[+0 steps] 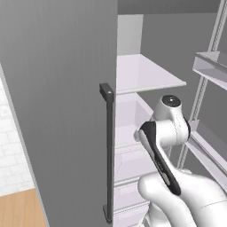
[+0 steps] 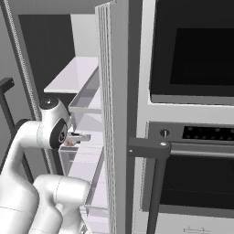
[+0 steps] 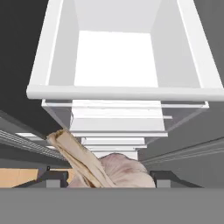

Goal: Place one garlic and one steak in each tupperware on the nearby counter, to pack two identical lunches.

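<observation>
1. The garlic (image 3: 117, 171) sits between the two dark finger tips at the bottom of the hand view: an off-white, pink-tinged bulb with a tan papery stem pointing up and to the left.
2. The jaws (image 3: 105, 178) grasp the garlic; one finger tip (image 3: 162, 178) stands at each side of the bulb, close against it.
3. In the right base view, a small pinkish patch (image 2: 71, 142) shows at the jaws (image 2: 78, 138), just beside the white wrist.
4. Beyond the garlic, the hand view looks into an open white drawer (image 3: 118, 91) with a broad front rim and a bare floor; further stacked drawer fronts lie below it.
5. The arm (image 1: 166, 133) reaches into the open fridge (image 1: 146, 80), whose white shelf (image 1: 142, 73) lies above the wrist.
6. The grey fridge door (image 1: 57, 111) stands open at the left, carrying a long dark vertical handle (image 1: 108, 150).
7. In the right base view, a dark built-in oven (image 2: 196, 137) stands to the right of the fridge.
8. A strip of wooden floor (image 1: 22, 208) shows at the lower left of the left base view.
</observation>
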